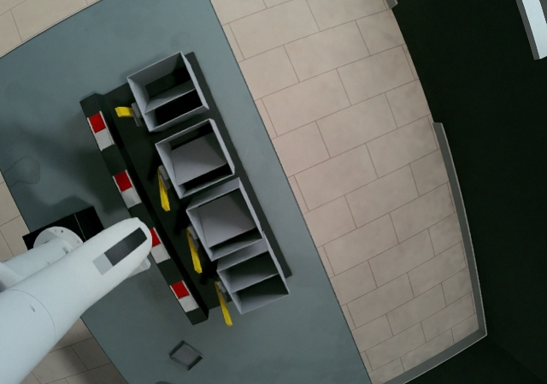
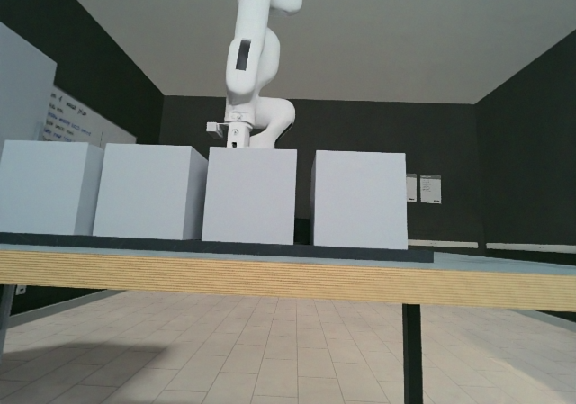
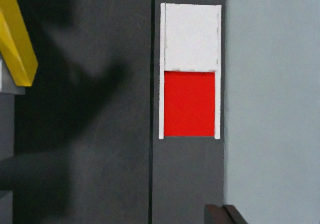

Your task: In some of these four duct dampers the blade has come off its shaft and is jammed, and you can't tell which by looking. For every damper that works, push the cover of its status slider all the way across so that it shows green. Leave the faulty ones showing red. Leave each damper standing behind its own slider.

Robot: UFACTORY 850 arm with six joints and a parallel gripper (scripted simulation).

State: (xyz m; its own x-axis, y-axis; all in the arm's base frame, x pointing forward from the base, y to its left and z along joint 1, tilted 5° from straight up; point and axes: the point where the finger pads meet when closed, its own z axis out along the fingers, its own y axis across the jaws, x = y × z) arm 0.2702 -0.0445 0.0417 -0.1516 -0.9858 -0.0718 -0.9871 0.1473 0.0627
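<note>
Four grey open-topped dampers [image 1: 167, 89] [image 1: 194, 156] [image 1: 225, 218] [image 1: 252, 279] stand in a row on a black board [image 1: 142, 150]. Each has a yellow lever [image 1: 123, 111] [image 1: 163, 191] [image 1: 193, 251] [image 1: 223, 309] on its front. On the front rail, sliders [image 1: 100, 130] [image 1: 126, 188] [image 1: 184, 296] show red beside a white cover. My arm [image 1: 88, 260] hangs over the third slider [image 1: 156, 245]. The wrist view shows its white cover [image 3: 192, 36] above the red field [image 3: 189, 104]. My gripper [image 3: 221, 215] is shut and empty, with only its dark tip showing at the bottom edge.
A small grey square [image 1: 185, 354] lies on the grey table top [image 1: 66, 62] near the front corner. The black robot base [image 1: 84, 222] sits beside the rail. From the exterior view the dampers [image 2: 251, 195] hide the sliders and the fingers.
</note>
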